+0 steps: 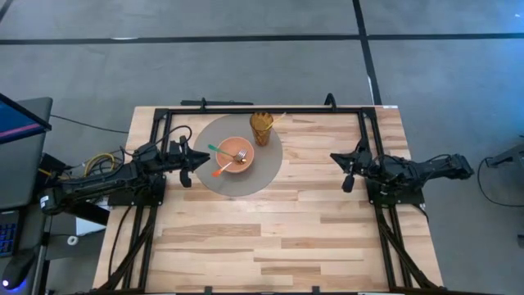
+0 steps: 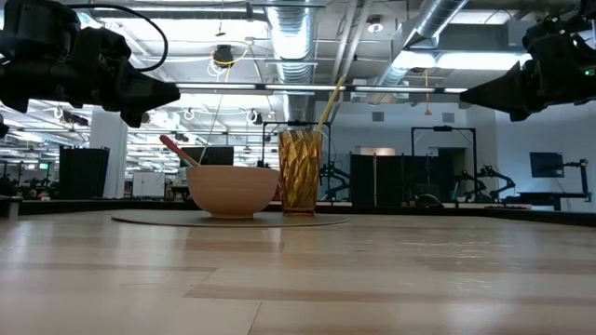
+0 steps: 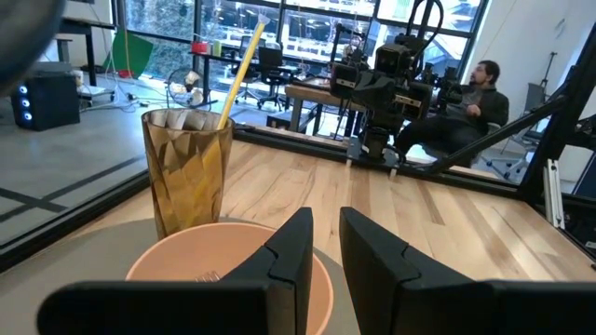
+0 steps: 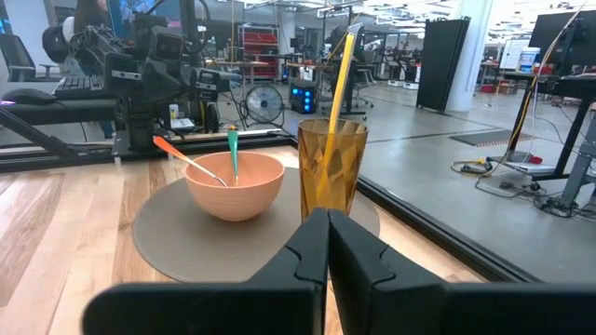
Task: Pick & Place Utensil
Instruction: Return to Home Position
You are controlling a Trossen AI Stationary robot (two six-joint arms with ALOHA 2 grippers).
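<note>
A salmon bowl [image 1: 237, 156] [image 4: 235, 186] stands on a round grey mat [image 1: 264, 175] near the table's far edge. In it lie an orange-handled utensil [image 1: 222, 170] [image 4: 182, 154] and a green-handled one [image 1: 216, 150] [image 4: 232, 149], their handles leaning on the rim. An amber glass [image 1: 261, 127] [image 3: 186, 177] with a yellow straw stands on the mat behind the bowl. My left gripper [image 1: 203, 159] [image 3: 326, 237] hovers just left of the bowl, above its rim, fingers narrowly open. My right gripper [image 1: 336, 156] [image 4: 328, 228] hangs shut, well right of the mat.
A black frame rail [image 1: 262, 109] runs along the table's far edge and down both sides by the arm bases. Bare wood [image 1: 270, 238] fills the near half of the table. A person sits beyond the table in the left wrist view.
</note>
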